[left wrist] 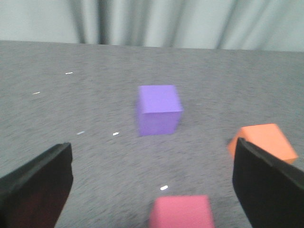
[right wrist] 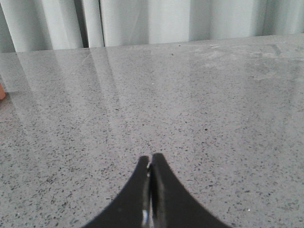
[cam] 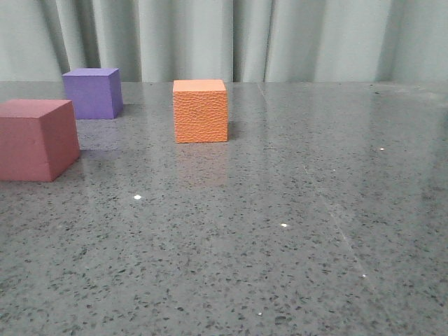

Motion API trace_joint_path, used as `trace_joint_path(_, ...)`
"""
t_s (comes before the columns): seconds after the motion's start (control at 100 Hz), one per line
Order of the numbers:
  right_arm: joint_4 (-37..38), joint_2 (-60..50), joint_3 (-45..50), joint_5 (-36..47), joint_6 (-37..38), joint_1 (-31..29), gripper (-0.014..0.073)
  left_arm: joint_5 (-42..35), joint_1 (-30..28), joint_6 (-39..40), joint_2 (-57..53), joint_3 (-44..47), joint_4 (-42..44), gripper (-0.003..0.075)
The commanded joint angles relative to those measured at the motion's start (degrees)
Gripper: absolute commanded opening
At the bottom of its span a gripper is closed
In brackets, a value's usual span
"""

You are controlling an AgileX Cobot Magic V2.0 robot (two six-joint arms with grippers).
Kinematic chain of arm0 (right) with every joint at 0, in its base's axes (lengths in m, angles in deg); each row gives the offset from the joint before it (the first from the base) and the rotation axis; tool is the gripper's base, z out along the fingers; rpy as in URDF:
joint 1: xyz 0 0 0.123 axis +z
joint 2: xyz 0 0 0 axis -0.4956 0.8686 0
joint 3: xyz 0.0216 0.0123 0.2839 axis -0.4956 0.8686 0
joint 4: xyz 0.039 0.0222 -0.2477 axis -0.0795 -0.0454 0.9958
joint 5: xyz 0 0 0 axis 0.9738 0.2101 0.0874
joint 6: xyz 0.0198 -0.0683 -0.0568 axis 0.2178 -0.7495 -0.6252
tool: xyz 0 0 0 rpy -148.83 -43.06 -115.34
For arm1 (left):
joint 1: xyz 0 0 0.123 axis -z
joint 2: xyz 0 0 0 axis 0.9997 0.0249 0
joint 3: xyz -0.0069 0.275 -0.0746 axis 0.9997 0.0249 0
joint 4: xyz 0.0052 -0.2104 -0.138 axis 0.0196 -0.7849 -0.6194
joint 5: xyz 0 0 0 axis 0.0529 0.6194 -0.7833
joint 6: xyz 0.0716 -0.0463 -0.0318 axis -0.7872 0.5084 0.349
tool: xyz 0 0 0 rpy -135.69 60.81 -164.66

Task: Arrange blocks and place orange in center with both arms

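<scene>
Three blocks stand on the grey speckled table. The orange block (cam: pixel 200 110) (left wrist: pixel 264 141) sits near the middle, its edge just showing in the right wrist view (right wrist: pixel 2 91). The purple block (cam: pixel 92 92) (left wrist: pixel 158 109) is at the far left. Nearer the camera at the left edge is the pink-red block (cam: pixel 36 138) (left wrist: pixel 181 212). My left gripper (left wrist: pixel 153 176) is open wide above the table, the pink-red block low between its fingers (left wrist: pixel 38 187) and apart from them. My right gripper (right wrist: pixel 151 161) is shut on nothing, over bare table. Neither gripper appears in the front view.
The table (cam: pixel 294 210) ends at a pale pleated curtain (cam: pixel 280 38) along the back. Nothing else stands on the table.
</scene>
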Motion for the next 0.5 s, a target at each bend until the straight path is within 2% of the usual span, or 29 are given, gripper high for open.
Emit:
trace_joint_path(0.0, -0.28, -1.22, -0.78, 4.57, -0.48, -0.35, -0.0068, -6.84, 4.68, 1.70, 5.39, -5.53, -0.55, 0.0640)
trace_joint_path(0.24, -0.28, -1.22, -0.78, 4.57, -0.48, -0.35, -0.0068, -7.54, 13.24, 9.12, 21.98, -17.93, 1.89, 0.0640)
trace_joint_path(0.34, -0.28, -1.22, -0.78, 4.57, -0.48, -0.35, -0.0068, -6.70, 15.74, 16.18, 28.41, -23.22, 7.33, 0.0640)
trace_joint_path(0.49, -0.28, -1.22, -0.78, 4.57, -0.48, -0.35, -0.0068, -1.10, 19.46, 24.61, 36.79, -31.17, 15.22, 0.0640)
